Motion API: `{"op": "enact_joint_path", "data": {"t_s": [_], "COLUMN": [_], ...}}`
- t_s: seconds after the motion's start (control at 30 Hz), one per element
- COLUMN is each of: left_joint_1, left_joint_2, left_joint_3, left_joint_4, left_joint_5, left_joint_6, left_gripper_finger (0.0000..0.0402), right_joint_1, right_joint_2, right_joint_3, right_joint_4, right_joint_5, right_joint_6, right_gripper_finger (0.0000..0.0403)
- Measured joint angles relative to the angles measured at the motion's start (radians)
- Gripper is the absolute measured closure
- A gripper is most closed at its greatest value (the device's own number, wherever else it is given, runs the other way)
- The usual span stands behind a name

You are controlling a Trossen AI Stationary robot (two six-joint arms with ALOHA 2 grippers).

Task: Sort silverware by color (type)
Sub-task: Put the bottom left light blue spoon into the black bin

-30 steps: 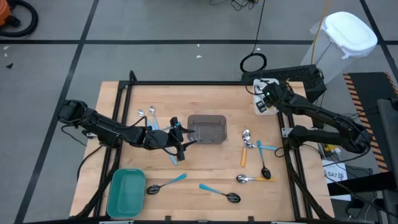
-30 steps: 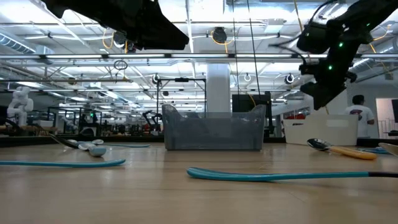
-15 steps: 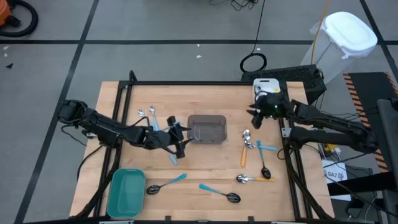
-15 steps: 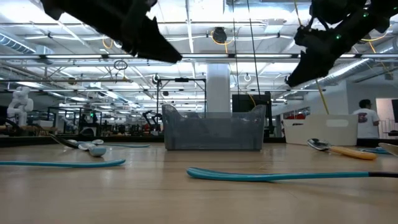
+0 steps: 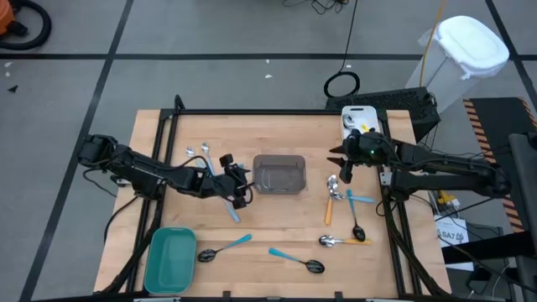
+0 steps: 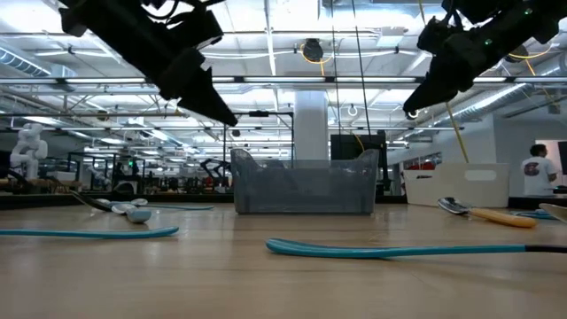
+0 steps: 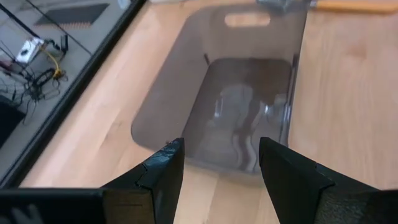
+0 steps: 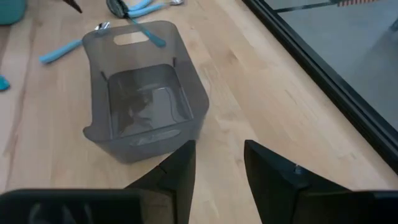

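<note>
The spoons lie scattered flat on the counter: one cluster to the right of the grey bin, a few at its left, and two blue-handled ones near the front edge. None is in the grey bin or the teal bin yet.

Handling, as a judgement: each spoon is light and stiff, with a thin plastic handle and a smooth bowl that may slip. Grasp across the handle near mid-length; expect little clearance above the counter, so descend vertically.

The left claw hovers just left of the grey bin, jaws wide and empty. The right claw hangs above the right cluster, jaws apart and empty.

Clearance: overlapping spoons in the right cluster may shift together. The counter's black frame rails bound the work area; open counter lies behind the grey bin.
</note>
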Motion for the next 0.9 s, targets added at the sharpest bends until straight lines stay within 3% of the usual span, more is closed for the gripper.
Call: {"op": "enact_joint_path", "data": {"t_s": [0.4, 0.7, 0.9], "left_joint_1": [-0.003, -0.024, -0.080], "left_joint_2": [0.000, 0.000, 0.000], "left_joint_3": [0.000, 0.088, 0.100], "left_joint_4": [-0.134, -0.447, -0.559], "left_joint_5": [0.067, 0.083, 0.143], "left_joint_6": [-0.100, -0.247, -0.317], "left_gripper_finger": [0.0195, 0.0195, 0.0195], "right_joint_1": [0.009, 0.008, 0.008], "right_joint_2": [0.000, 0.000, 0.000], "right_joint_3": [-0.001, -0.001, -0.001], "right_joint_4": [-0.002, 0.016, 0.027], "right_joint_5": [0.001, 0.001, 0.001], "right_joint_6": [-0.018, -0.045, -0.045], "right_gripper_finger": [0.0271, 0.0271, 0.0271]}}
